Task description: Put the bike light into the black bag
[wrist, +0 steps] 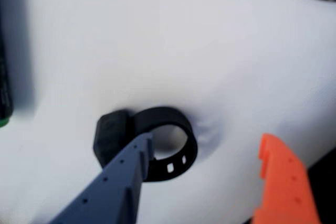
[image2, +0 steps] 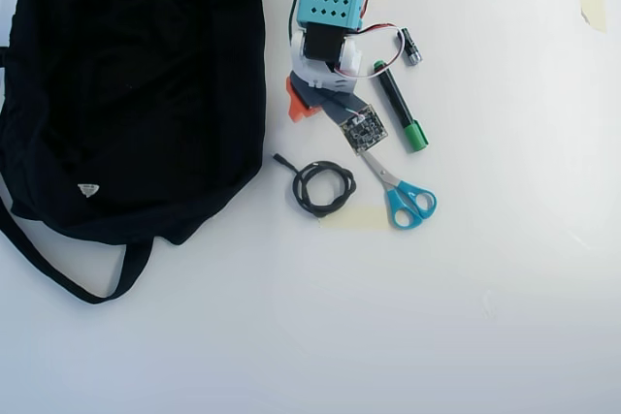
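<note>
White table (image2: pixel 456 317) carries everything here, with the black bag (image2: pixel 136 94) sprawled at the left of the overhead view and scissors (image2: pixel 400 191), a coiled cable (image2: pixel 323 187) and a green-capped marker (image2: pixel 400 111) near the arm. In the wrist view the gripper (wrist: pixel 207 153) stands wide open, holding nothing — the bike light (wrist: pixel 144 142) lies only partly between its jaws, ring toward the orange finger, blocky head beside the grey finger (wrist: pixel 123 177), whose tip overlaps the strap. Shifting toward the light comes before closing.
</note>
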